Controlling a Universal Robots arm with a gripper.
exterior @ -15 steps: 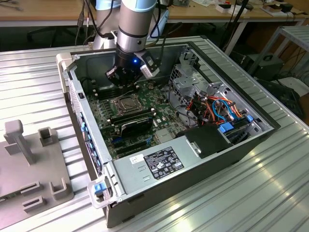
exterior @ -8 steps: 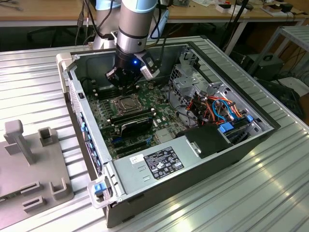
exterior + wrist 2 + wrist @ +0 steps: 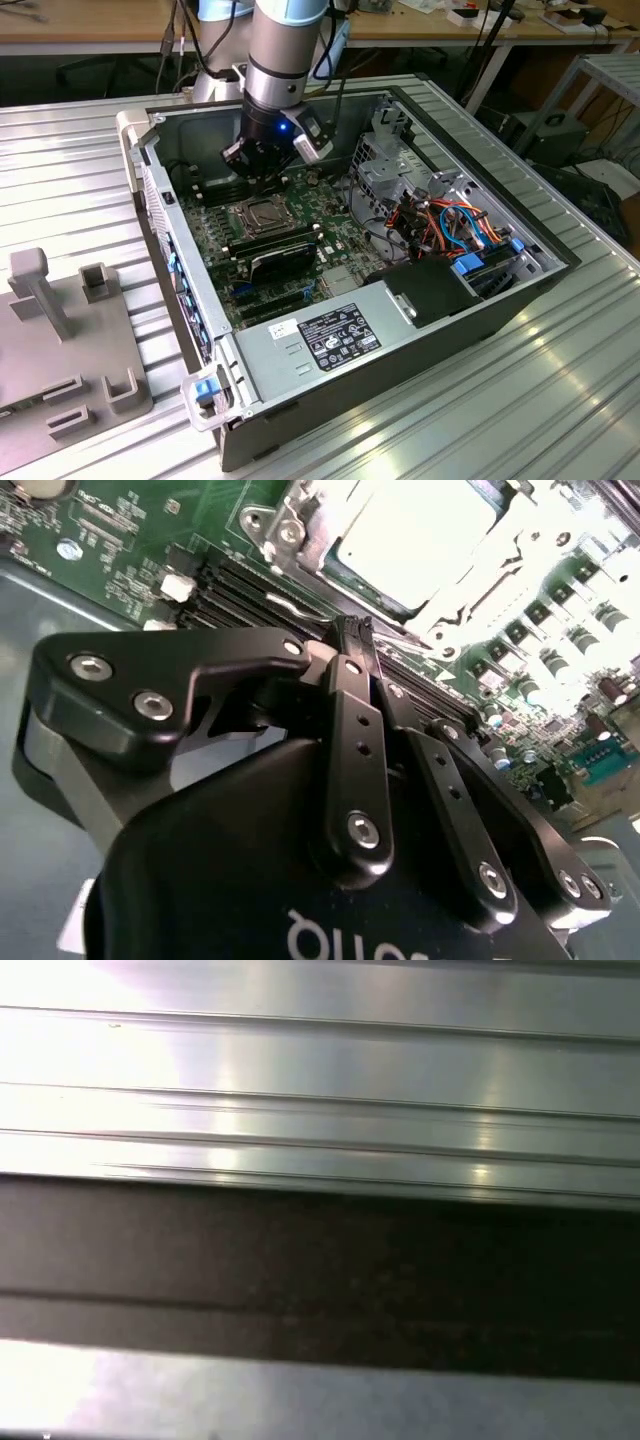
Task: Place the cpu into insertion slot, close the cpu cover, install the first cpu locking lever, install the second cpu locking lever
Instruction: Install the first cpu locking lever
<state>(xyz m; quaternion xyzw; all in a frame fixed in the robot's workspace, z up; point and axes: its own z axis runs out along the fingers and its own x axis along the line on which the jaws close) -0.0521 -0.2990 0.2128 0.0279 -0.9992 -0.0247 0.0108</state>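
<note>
We are judging the small flat silver-grey cpu [image 3: 415,535], seated inside its socket, light and fragile; black jaws [image 3: 352,630] are pinching together, empty.

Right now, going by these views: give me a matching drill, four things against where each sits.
Things:
1. cpu
2. claw
3. orange and blue cables
4. grey fixture

Places:
A. on the table outside the case, at the exterior view's left
B. in the insertion slot, silver top showing
C. inside the case, toward the exterior view's right
D. low over the motherboard, close to the slot, fingers together

Pairs: 1-B, 2-D, 3-C, 4-A
</note>
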